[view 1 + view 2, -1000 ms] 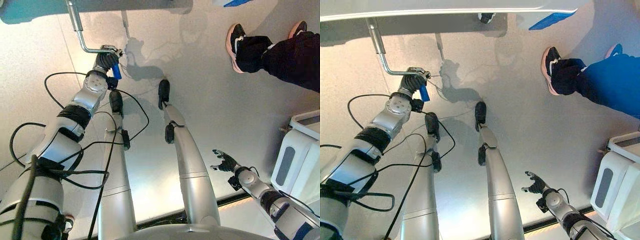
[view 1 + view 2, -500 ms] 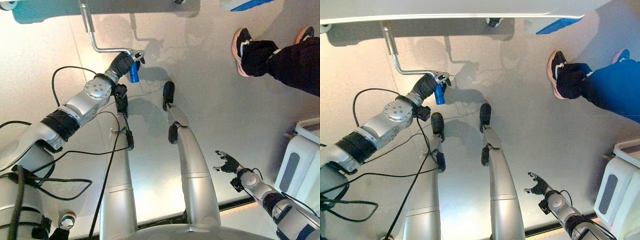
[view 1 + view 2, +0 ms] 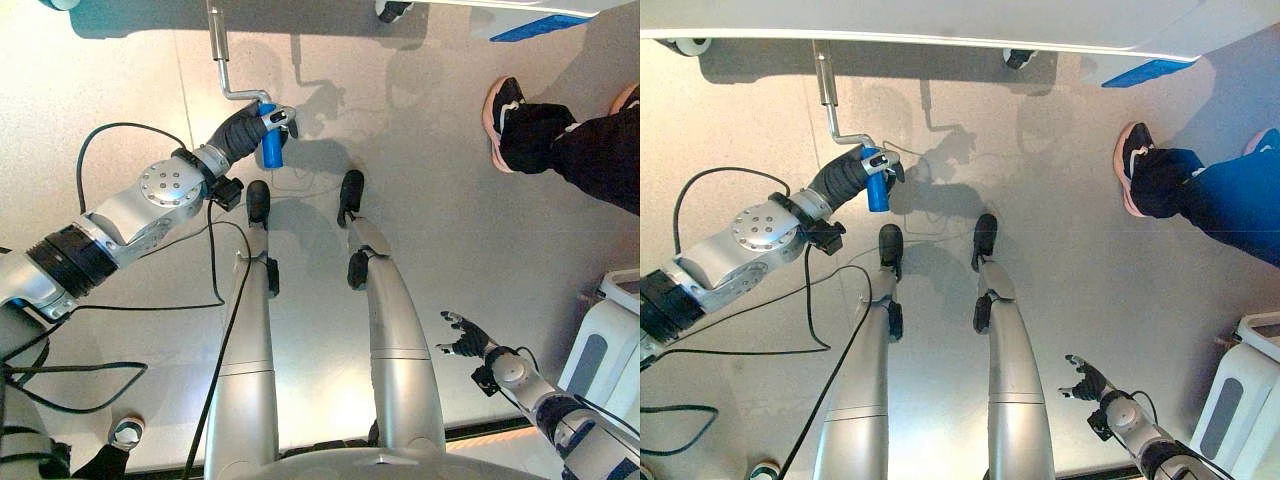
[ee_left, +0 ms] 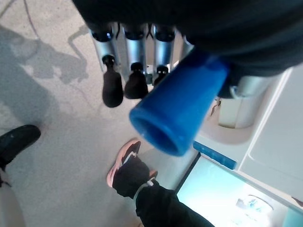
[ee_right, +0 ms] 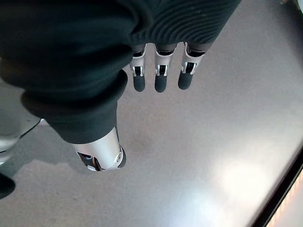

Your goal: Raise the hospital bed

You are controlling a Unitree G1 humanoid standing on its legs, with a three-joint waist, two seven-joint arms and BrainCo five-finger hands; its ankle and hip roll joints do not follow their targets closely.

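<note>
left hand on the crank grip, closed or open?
Closed. The left hand has its fingers curled round the blue grip of the bed's crank.

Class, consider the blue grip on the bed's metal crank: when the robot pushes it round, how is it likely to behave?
The blue grip probably stays stiff: it looks like a moulded tube on a bent metal crank. Its smooth surface may slip somewhat in the left hand. Fixed under the bed, it should sweep round rather than lift free.

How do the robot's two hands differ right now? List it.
The left hand is curled round the crank's blue handle; the right hand holds nothing, fingers relaxed. The left hand is reached out near the hospital bed; the right hand hangs low beside the robot. Both wear dark ribbed covers.
</note>
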